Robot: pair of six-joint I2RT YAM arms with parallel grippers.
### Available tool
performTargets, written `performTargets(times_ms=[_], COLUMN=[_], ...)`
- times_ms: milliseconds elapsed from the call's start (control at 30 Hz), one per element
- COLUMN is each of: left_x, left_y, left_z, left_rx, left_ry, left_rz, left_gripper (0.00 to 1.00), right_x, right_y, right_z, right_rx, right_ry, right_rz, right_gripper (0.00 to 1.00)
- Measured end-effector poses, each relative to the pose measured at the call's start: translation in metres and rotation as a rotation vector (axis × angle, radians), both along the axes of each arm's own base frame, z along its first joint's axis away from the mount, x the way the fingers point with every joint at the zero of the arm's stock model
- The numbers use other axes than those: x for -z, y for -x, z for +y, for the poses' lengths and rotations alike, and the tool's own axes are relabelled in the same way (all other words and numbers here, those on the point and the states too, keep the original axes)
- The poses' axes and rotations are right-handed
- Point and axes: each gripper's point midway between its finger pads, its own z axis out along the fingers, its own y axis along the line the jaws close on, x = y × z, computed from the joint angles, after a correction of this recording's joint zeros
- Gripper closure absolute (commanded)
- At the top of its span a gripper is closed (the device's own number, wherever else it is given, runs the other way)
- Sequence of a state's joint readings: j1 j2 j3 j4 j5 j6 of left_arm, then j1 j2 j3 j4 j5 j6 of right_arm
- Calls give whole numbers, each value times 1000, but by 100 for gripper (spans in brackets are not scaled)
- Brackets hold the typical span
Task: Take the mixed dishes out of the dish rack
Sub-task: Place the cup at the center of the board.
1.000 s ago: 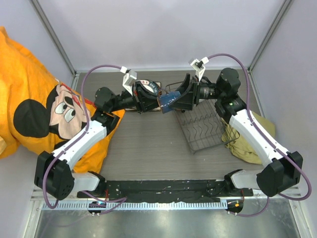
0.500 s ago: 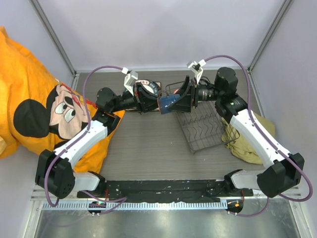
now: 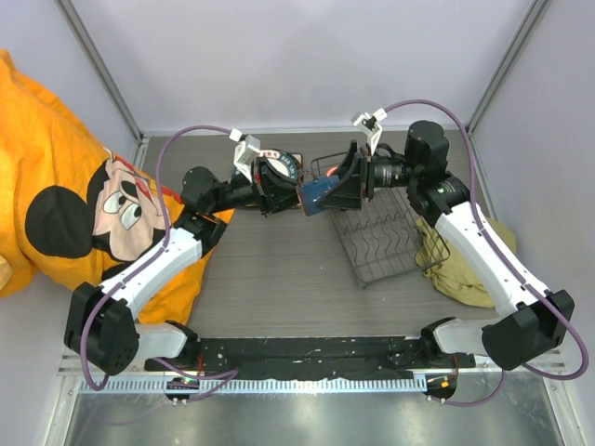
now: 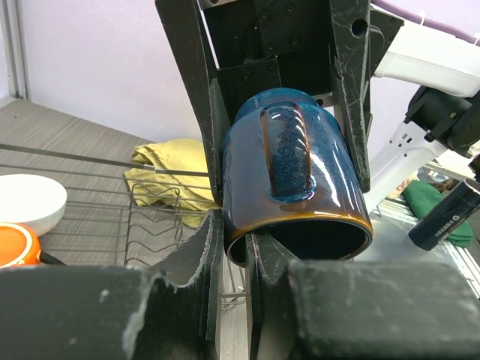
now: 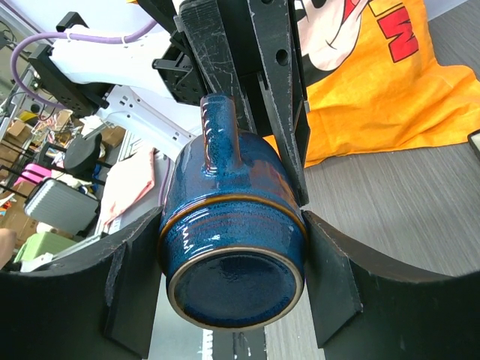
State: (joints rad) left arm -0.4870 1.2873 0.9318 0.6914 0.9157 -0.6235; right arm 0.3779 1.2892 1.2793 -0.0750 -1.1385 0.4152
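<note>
The small dark-blue cup (image 3: pixel 314 195) hangs in mid-air at upper centre of the top view, over the table (image 3: pixel 270 279) at the dish rack's (image 3: pixel 381 237) upper-left corner. The right gripper (image 5: pixel 234 285) has its fingers clamped on the cup's sides. The left gripper (image 4: pixel 234 247) pinches the wall at the rim, fingers nearly together. Glazed ceramic like this is probably rigid, slick and breakable. The rim pinch looks narrow and may pivot, so the body is the surer hold.

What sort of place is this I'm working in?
Probably a robot test cell in a lab, not a kitchen: plain panel walls box in the wood-grain table, a dish rack sits staged on it, and the right wrist view shows workroom clutter beyond.
</note>
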Motion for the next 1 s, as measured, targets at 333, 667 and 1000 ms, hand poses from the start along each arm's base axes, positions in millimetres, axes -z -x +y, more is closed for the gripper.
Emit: performTargets(times_ms=[333, 667, 1000], left_x=[-3, 11, 37], left_y=[7, 7, 11], left_z=[4, 9, 15], left_rx=[-12, -29, -25], left_ry=[10, -42, -148], left_rz=[-17, 3, 5], left_gripper=[100, 100, 100], right_x=[-6, -3, -9], right_y=[-3, -18, -44], right_z=[-4, -13, -28], right_rx=[2, 63, 182], right_ry=[24, 48, 57], right_rz=[1, -31, -92], right_gripper=[26, 24, 19])
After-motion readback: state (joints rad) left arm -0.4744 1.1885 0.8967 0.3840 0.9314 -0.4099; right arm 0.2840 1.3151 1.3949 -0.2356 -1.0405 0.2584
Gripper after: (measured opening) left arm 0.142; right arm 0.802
